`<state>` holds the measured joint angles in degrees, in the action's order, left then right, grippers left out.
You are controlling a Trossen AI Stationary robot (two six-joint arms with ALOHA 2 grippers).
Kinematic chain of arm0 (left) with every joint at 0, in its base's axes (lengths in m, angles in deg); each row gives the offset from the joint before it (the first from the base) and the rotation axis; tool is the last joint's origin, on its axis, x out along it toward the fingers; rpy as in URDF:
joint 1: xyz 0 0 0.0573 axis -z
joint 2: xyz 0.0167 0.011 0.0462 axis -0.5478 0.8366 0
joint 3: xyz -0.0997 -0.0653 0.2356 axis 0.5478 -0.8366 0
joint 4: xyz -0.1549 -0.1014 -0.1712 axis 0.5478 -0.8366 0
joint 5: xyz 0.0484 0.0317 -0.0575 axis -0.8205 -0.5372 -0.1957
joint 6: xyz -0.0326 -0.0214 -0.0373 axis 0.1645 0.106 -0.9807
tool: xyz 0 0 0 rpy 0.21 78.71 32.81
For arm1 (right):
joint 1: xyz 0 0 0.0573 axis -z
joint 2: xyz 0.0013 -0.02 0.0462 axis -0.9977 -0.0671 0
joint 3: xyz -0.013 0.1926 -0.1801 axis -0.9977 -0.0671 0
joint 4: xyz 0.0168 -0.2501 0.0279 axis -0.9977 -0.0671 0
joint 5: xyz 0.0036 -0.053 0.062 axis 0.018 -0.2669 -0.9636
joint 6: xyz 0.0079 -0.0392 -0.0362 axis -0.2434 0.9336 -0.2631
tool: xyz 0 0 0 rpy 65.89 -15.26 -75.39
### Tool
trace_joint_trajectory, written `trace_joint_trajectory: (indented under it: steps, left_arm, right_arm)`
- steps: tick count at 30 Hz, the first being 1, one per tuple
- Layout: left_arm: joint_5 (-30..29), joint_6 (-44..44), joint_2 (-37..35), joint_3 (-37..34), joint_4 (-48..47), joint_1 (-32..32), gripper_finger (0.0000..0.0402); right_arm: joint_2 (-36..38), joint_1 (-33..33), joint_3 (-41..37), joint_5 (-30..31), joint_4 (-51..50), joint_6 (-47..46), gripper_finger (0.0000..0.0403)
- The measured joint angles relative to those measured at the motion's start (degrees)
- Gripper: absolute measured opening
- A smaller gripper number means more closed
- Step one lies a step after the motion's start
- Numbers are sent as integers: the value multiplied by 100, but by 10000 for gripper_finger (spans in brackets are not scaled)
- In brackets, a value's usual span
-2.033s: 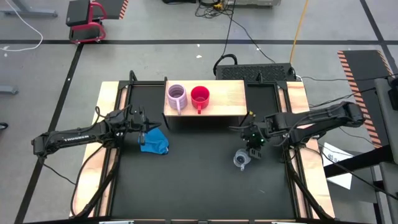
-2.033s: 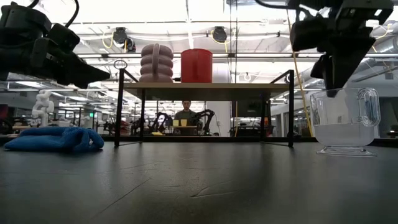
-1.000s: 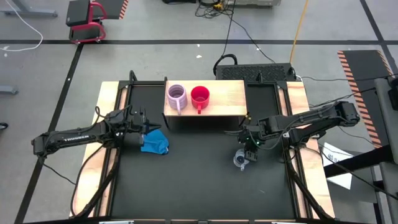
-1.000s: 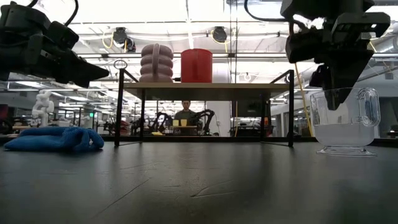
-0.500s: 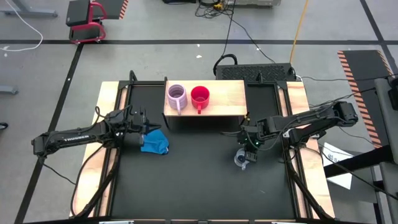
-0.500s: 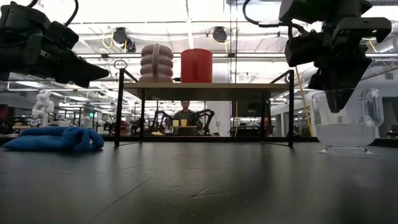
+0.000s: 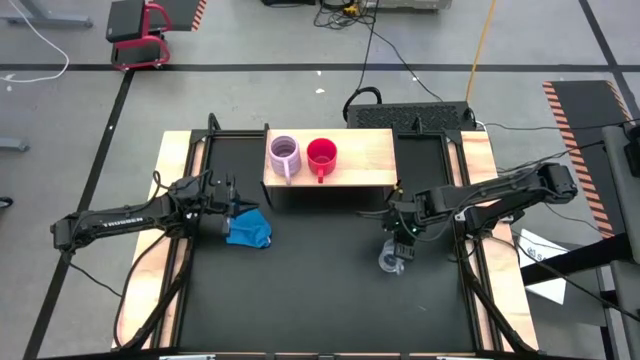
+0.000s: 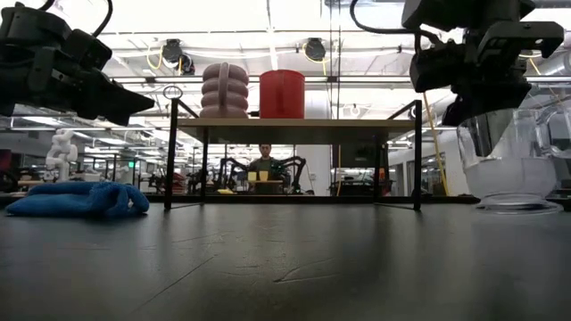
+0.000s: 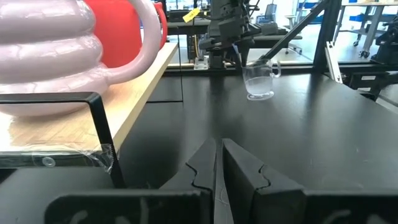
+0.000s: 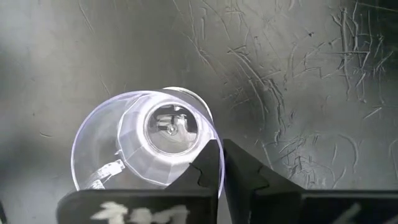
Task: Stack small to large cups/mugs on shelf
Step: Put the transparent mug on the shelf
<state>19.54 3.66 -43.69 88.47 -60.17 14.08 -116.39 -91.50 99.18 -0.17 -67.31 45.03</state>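
High view, items entered largest to smallest.

Tabletop (image 7: 300, 290): black, carried all else.

Shelf (image 7: 365, 160): light wooden board at the far side. It bore the lilac mug (image 7: 284, 156) and the red mug (image 7: 322, 155) side by side; its right part lay bare.

Blue cloth (image 7: 249, 228): on the tabletop, left of centre, not part of the job.

My left claw (image 7: 232, 208): hung just above the cloth, fingers pressed nearly together, holding nothing. It waited.

My right claw (image 7: 403, 243): over the glass cup (image 7: 392, 261), fingers closed to a slit on the cup's rim wall; one finger (image 10: 208, 163) lay across the rim in the right wrist view.

Glass cup: on the tabletop, right of centre, well apart from the shelf. In the low view it (image 8: 514, 160) appeared leaning, though whether its base still touched I could not tell.

Risks, as I judged them: thin, smooth glass pinched at one edge could slip or swing under my fingers when lifted, then drop and roll. A tilted cup could also clip the shelf edge or knock the red mug on the way in.

Changes against the earlier frames: my right claw had gone from spread wide to shut within a second. The cup had shifted a little to the right in the low view and no longer stood as squarely. The mugs, cloth and left claw had stayed put.
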Motion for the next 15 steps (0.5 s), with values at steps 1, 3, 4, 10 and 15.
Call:
trace_joint_trajectory:
  steps: [1, 3, 4, 10, 15]
  left_arm:
    - [0, 0, 1, 0, 0, 0, 31]
    - [2, 0, 1, 0, 2, 0, 31]
    - [2, 0, 0, 0, 5, 0, 31]
    - [2, 0, 0, 0, 9, 0, 31]
    - [2, -2, 1, 0, 41, 0, 31]
  right_arm:
    - [28, 0, 0, 0, 6, -6, 2]
    - [95, 0, 17, 0, 15, 50, 1]
    - [144, 0, 36, 3, 41, 122, 1]
    - [605, -2, 48, 305, 134, 509, 1]
    - [1156, -2, 9, 608, 441, 713, 1]
